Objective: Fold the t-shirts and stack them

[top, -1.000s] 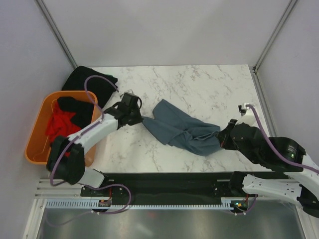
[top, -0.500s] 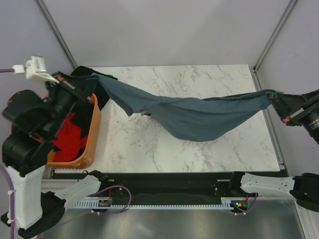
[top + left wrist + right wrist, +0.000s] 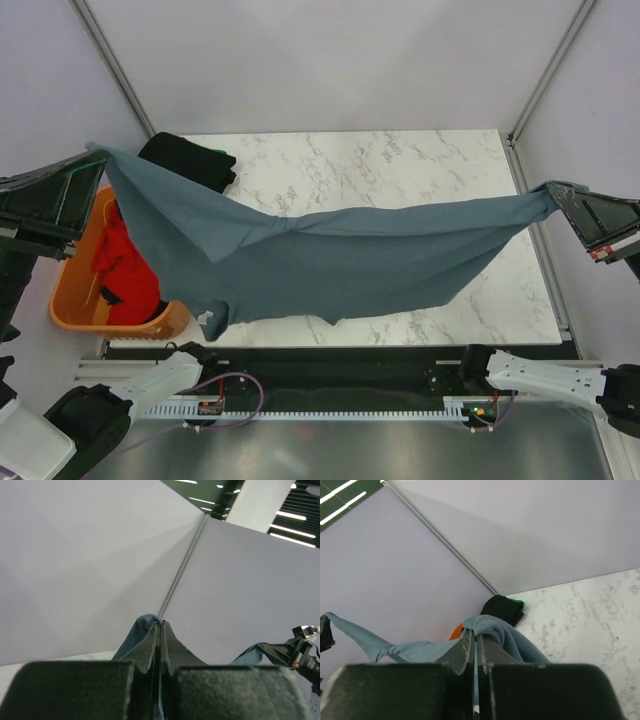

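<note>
The slate blue-grey t-shirt [image 3: 320, 255] hangs stretched in the air above the marble table [image 3: 400, 170], held at both ends. My left gripper [image 3: 95, 152] is raised at the far left and is shut on one corner of it [image 3: 145, 625]. My right gripper [image 3: 555, 190] is raised at the far right and is shut on the other corner [image 3: 492, 627]. A sleeve [image 3: 212, 318] dangles at the shirt's lower left. A folded black t-shirt [image 3: 190, 160] lies at the table's back left corner, also showing in the right wrist view [image 3: 502, 610]. A red t-shirt [image 3: 125, 275] lies in the basket.
An orange plastic basket [image 3: 75, 310] stands left of the table, partly hidden by the hanging shirt. Grey enclosure walls rise on three sides, with metal posts [image 3: 110, 60] at the back corners. The arm bases sit on a black rail [image 3: 330, 375] at the near edge.
Both grippers rose and moved apart from the table, lifting the blue-grey shirt from a crumpled heap until it hangs stretched wide between them.
</note>
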Controlling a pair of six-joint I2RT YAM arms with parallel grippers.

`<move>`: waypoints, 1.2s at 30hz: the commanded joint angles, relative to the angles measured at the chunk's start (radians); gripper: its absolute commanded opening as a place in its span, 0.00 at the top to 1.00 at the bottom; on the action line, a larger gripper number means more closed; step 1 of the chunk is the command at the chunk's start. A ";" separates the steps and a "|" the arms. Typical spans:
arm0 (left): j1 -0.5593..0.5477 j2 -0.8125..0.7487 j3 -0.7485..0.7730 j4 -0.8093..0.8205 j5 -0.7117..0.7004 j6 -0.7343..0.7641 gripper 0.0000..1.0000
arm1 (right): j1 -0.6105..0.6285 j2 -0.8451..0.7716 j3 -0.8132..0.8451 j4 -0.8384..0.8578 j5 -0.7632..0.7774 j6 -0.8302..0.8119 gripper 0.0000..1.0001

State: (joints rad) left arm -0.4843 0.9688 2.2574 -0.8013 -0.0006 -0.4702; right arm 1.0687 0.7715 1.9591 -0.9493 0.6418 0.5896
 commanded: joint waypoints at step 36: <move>0.223 1.202 0.254 0.083 0.109 0.024 0.80 | -0.798 1.013 -0.088 0.098 0.244 -0.116 0.66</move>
State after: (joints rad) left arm -0.3561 1.8069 2.2379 -0.4480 0.0399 -0.3786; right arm 0.4011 1.6451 1.7931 -0.7563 0.9253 0.4759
